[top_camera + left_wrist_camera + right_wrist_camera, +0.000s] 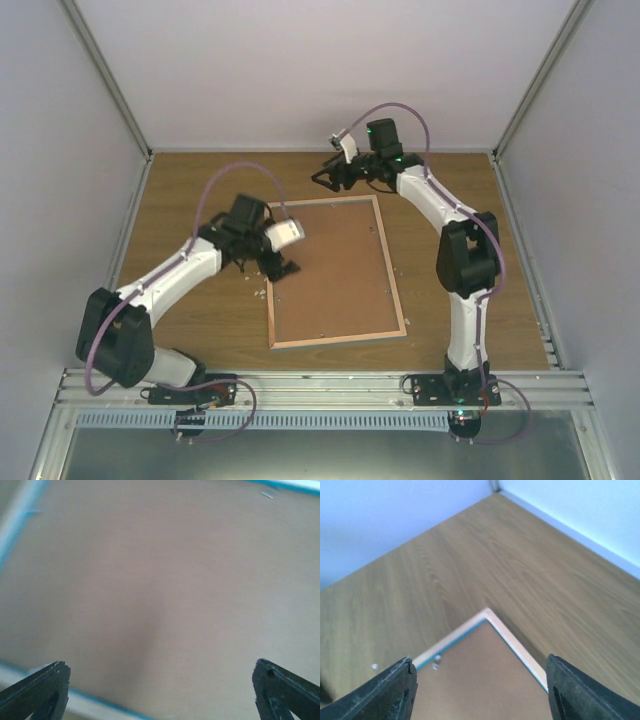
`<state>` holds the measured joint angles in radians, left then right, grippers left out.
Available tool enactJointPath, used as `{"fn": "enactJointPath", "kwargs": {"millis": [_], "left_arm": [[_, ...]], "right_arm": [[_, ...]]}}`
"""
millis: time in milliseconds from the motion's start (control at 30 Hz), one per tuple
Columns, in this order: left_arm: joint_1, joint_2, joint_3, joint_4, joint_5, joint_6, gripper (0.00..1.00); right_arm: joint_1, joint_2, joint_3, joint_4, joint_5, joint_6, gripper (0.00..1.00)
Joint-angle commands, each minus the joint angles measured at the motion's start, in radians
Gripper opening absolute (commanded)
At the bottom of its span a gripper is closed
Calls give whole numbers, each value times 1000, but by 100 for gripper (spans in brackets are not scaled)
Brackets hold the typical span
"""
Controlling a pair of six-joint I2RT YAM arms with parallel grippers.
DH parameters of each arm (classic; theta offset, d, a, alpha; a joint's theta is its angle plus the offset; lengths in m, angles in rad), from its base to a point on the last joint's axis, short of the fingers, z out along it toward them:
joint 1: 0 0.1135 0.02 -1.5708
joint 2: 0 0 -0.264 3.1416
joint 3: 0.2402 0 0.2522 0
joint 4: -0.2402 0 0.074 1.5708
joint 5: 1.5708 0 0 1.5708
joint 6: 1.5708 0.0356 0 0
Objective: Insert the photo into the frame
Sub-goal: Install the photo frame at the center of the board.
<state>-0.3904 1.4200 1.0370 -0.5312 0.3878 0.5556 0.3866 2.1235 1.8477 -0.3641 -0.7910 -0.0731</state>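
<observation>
I'm hovering L gripper [281, 268] over the left edge of the frame [335, 270], jaws spread wide, gripping nothing. R gripper [326, 180] is hanging just past the middle of the far edge, jaws well apart, also empty. Frame's lying back-up on the table [200, 190], brown board [160, 580] showing. I'm judging this as release/check: am planning to lower both grippers to the frame's edges and close them. I'm not seeing the photo anywhere; prob. under the board, can't confirm. L wrist view is blurring, and I'm not making out whether the metal tab [436, 661] is bent down.
</observation>
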Motion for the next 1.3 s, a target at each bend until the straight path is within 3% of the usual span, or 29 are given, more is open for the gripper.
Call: {"fn": "enactJointPath", "kwargs": {"millis": [0,100,267,467,700,867,1167,1267], "left_arm": [[-131,-49,-95,-89,-13,121,99],[-143,-19,-108,-93,27,113,99],[-166,17,-135,-75,38,113,99],[-185,17,-167,-47,44,107,99],[-239,27,-190,-36,36,119,96],[-249,26,-187,-35,22,122,95],[-342,12,-209,-72,1,142,86],[-380,-13,-233,-71,-29,120,85]], "right_arm": [[-35,-24,-79,-123,126,-139,74],[-31,53,-16,-178,252,-214,82],[-30,278,287,-348,334,-324,87],[-30,357,328,-324,394,-386,90],[-30,407,327,-290,447,-405,79],[-33,426,305,-298,501,-434,66],[-46,433,310,-292,480,-430,31],[-46,409,309,-301,441,-416,38]]}}
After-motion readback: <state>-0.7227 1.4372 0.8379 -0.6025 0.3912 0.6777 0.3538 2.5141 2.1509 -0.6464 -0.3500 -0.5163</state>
